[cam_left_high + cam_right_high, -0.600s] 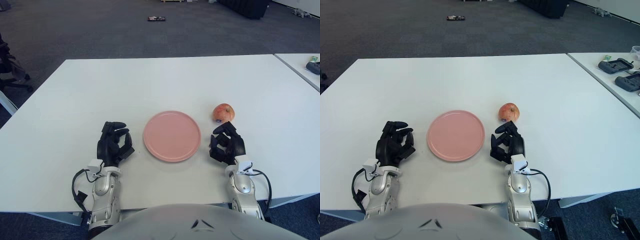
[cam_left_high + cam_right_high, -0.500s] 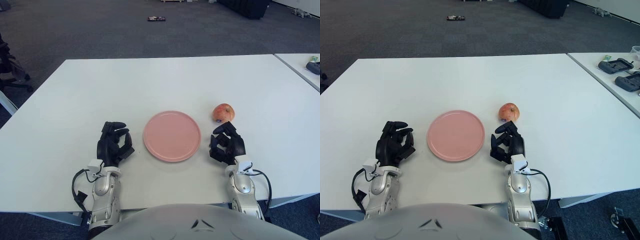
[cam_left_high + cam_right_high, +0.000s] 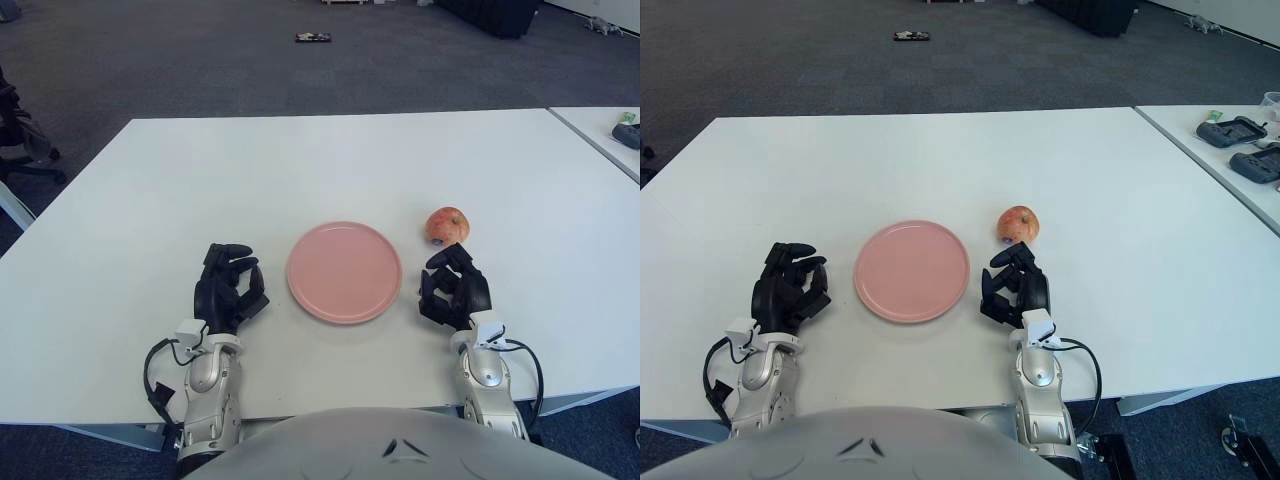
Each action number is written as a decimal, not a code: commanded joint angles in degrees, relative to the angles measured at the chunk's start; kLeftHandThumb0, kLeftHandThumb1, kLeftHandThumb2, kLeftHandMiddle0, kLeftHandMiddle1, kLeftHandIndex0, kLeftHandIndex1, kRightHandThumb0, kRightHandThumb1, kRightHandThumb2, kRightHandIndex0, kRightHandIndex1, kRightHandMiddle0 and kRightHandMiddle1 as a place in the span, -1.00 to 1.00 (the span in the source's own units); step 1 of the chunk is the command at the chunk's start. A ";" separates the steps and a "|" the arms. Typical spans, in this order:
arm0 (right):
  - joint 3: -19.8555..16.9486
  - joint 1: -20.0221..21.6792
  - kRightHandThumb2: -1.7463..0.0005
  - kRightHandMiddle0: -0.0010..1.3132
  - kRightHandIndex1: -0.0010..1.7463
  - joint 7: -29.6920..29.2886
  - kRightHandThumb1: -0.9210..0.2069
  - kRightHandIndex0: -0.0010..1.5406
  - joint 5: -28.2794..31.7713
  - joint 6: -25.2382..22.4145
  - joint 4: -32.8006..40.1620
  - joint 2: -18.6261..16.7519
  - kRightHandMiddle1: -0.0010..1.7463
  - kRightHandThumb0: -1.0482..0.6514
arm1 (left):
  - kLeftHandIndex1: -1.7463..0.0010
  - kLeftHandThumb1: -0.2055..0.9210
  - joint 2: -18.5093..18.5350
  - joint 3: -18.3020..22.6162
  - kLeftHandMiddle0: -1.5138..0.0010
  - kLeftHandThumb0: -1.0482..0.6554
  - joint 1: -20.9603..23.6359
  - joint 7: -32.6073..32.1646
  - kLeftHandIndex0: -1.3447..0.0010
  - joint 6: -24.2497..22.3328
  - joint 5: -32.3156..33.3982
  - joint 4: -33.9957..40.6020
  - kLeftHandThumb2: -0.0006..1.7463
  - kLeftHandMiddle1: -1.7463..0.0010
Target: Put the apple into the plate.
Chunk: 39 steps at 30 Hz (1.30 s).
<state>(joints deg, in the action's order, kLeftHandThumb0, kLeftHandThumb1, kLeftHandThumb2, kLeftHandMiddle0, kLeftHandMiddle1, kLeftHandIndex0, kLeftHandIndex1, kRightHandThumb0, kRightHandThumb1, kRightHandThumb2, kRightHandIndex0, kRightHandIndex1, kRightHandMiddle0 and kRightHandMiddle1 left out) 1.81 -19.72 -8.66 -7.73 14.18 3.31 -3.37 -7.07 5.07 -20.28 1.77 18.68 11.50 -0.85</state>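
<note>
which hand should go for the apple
Probably the right hand: the apple sits just beyond its curled fingers, right of the plate. The left hand is across the plate, farther away.

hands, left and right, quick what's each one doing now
Left hand: curled shut, empty, left of the round pink plate.
Right hand: curled shut, empty, just short of the red apple.

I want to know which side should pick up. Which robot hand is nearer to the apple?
The right robot hand is nearer: the apple lies just beyond its fingertips. The left robot hand is across the pink plate.
</note>
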 commanded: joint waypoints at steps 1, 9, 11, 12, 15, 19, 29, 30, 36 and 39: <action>0.07 0.07 -0.32 -0.24 0.84 0.17 -0.18 0.04 0.31 0.68 0.38 0.05 1.00 -0.28 | -1.00 0.20 -0.82 -0.18 0.46 0.22 -1.55 0.06 0.47 -1.60 0.37 -2.33 0.31 -1.00; 0.00 0.03 -0.32 -0.24 0.83 0.23 -0.17 0.03 0.46 0.82 0.68 0.00 1.00 -0.28 | -1.00 0.16 -0.73 -0.44 0.44 0.22 -1.53 -0.22 0.44 -1.00 -0.27 -2.52 0.35 -1.00; 0.25 0.15 -0.30 -0.25 0.86 -0.28 -0.19 -0.02 -0.34 3.04 1.04 0.06 1.00 -0.28 | -1.00 0.12 -0.64 -0.49 0.41 0.22 -1.51 -0.30 0.43 -1.27 -0.38 -2.40 0.38 -1.00; 0.40 0.14 -0.29 -0.26 0.87 -0.51 -0.21 -0.05 -0.76 3.70 1.41 0.06 1.00 -0.27 | -1.00 0.12 -0.64 -0.48 0.41 0.22 -1.50 -0.33 0.43 -1.37 -0.40 -2.36 0.38 -1.00; 0.85 0.31 -0.24 -0.30 0.90 -1.36 -0.27 -0.12 -2.94 5.92 2.04 0.44 1.00 -0.26 | -1.00 0.12 -0.72 -0.38 0.40 0.22 -1.47 -0.42 0.43 -1.58 -0.33 -2.31 0.38 -1.00; 1.37 0.97 0.11 -0.73 0.60 -3.37 -0.72 -0.77 -8.37 11.06 1.37 2.48 0.81 -0.30 | -1.00 0.14 -0.81 -0.37 0.42 0.22 -1.50 -0.60 0.43 -1.86 -0.34 -2.20 0.37 -1.00; -1.15 5.23 0.07 -0.99 -0.48 -11.54 -0.50 -0.99 -19.79 17.60 -7.02 8.64 -0.04 -0.65 | -1.00 0.19 -0.80 -0.46 0.43 0.22 -1.45 -1.22 0.47 -2.06 -1.01 -2.01 0.32 -0.98; -1.09 5.43 0.08 -1.00 -0.62 -12.48 -0.49 -1.00 -20.82 17.83 -7.21 8.82 -0.14 -0.67 | -1.00 0.19 -0.77 -0.47 0.43 0.22 -1.44 -1.25 0.47 -2.05 -1.07 -2.01 0.32 -0.98; -1.57 7.30 0.16 -1.00 -0.95 -12.98 -0.47 -1.00 -27.02 10.44 -1.87 10.70 -0.73 -0.80 | -1.00 0.20 -0.75 -0.50 0.45 0.22 -1.31 -1.11 0.47 -1.56 -1.09 -2.27 0.31 -0.98; -1.07 7.33 0.25 -1.00 -0.98 -13.18 -0.47 -1.00 -28.99 7.49 -0.06 10.44 -0.91 -0.87 | -1.00 0.20 -0.73 -0.48 0.45 0.22 -1.20 -0.99 0.47 -1.43 -0.96 -2.45 0.32 -0.99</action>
<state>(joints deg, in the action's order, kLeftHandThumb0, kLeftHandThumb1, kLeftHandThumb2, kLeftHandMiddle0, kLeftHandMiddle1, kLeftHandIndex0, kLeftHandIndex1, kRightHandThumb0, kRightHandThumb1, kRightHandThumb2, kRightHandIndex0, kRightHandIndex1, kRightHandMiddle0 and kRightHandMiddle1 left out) 0.50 -14.14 -21.91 -34.60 24.59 0.39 6.90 -7.06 4.67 -20.42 1.17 19.14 10.51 -1.02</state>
